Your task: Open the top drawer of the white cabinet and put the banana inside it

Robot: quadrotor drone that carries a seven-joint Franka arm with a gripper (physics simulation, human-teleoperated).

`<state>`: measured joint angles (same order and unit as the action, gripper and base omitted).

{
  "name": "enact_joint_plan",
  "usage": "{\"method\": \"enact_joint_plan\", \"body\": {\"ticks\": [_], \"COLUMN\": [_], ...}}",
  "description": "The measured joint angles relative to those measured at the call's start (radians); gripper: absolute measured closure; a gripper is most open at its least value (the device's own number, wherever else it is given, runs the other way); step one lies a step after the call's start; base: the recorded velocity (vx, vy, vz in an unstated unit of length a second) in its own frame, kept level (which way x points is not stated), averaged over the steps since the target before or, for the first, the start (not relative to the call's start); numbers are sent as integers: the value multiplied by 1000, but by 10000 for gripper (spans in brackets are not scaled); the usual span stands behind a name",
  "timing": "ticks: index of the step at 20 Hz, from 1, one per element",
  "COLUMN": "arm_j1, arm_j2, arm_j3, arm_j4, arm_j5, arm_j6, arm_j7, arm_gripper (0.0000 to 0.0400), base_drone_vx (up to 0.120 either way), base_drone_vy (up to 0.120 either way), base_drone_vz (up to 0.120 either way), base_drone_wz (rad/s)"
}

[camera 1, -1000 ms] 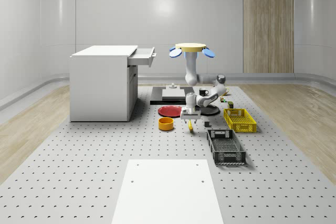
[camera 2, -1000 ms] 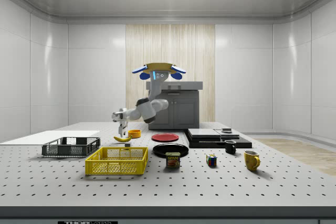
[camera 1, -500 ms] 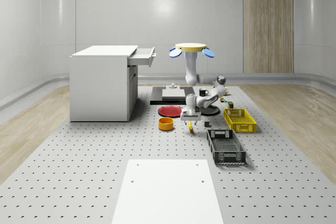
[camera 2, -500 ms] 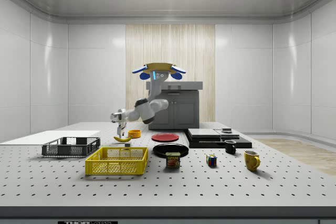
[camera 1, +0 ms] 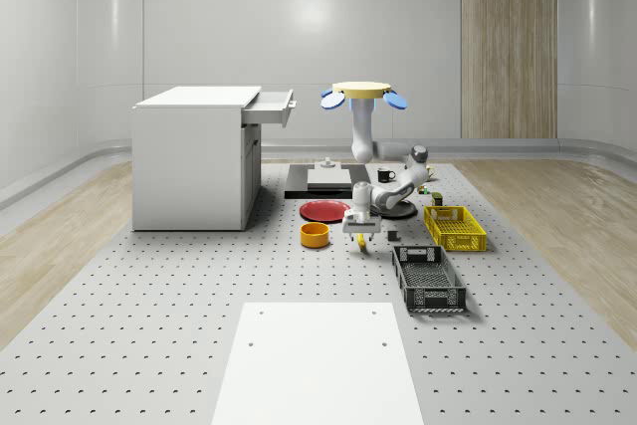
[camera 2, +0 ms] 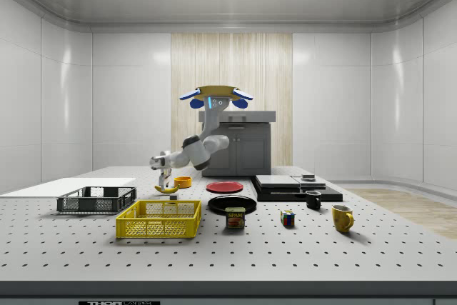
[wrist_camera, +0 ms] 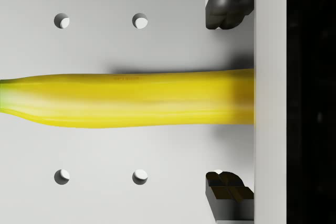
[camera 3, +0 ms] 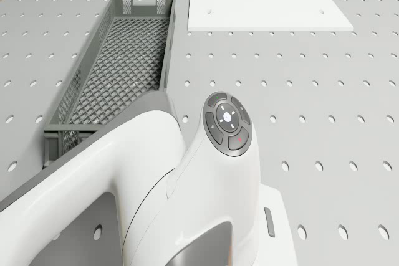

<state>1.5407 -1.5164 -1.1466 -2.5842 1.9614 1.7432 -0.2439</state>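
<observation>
Below the hovering drone (camera 1: 362, 93), which hangs over the perforated table (camera 1: 179, 286) beside the white cabinet (camera 1: 194, 161), the arm reaches down to the banana (wrist_camera: 126, 99). Lying flat on the table near the orange bowl (camera 1: 315, 235) and the grey crate (camera 1: 428, 279), the banana sits between the two spread fingertips (wrist_camera: 226, 3) of the gripper (wrist_camera: 226, 99) (neither touching it). The cabinet's top drawer (camera 1: 271, 106) stands pulled out, well apart from the banana.
</observation>
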Motion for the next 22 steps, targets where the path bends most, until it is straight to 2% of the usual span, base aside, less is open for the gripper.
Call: {"method": "enact_joint_plan", "body": {"ticks": [22], "arm_j1": [4], "arm_j2": [32], "arm_j3": [45], "arm_j4": [27], "arm_j5": [52], "arm_j6": [5], "arm_j7": [8], "arm_gripper": [0], "base_drone_vx": [0], "base_drone_vy": [0], "base_drone_vz": [0], "base_drone_wz": [0]}}
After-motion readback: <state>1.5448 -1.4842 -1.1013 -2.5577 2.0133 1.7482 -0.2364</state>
